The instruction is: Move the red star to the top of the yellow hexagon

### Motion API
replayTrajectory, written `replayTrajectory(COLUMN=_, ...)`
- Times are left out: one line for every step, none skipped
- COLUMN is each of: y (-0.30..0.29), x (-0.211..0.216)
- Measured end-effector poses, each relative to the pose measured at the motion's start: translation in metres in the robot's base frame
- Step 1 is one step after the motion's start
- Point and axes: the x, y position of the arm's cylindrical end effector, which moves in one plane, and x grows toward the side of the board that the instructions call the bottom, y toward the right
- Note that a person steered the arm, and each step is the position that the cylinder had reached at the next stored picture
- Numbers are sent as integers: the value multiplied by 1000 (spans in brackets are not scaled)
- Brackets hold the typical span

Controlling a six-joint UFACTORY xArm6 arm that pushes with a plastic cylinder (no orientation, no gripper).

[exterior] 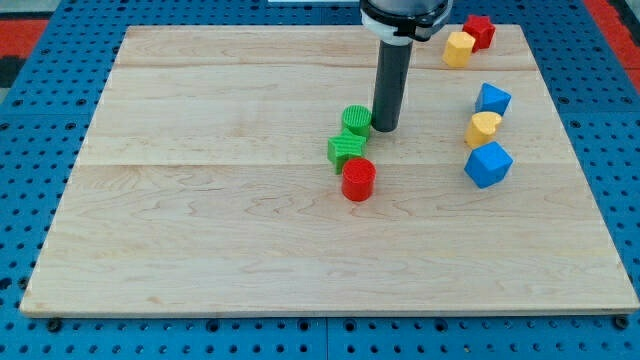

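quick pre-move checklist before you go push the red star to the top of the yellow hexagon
1. Red star located, at the view's top right: ok.
2. Yellow hexagon located, touching the star's lower left: ok.
3. My tip at the star: not ok, it sits beside the green cylinder, mid-board.
4. Route up to the star free of blocks: not ok, the yellow hexagon is in the way.
5. Star directly above the hexagon: not ok, it sits to the upper right.
6. Room behind the star at the board's edge: cannot tell.

green cylinder point(356, 120), green star point(346, 149), red cylinder point(358, 180)
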Motion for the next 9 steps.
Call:
replayTrajectory(y=9, x=-26)
replayTrajectory(y=27, x=-55)
replayTrajectory(y=71, x=-72)
replayTrajectory(y=134, x=-72)
replayTrajectory(y=208, x=-87)
replayTrajectory(y=269, x=-123)
replayTrajectory(y=270, x=-141)
replayTrajectory(y=259, x=-184)
replayTrajectory(y=244, x=-191)
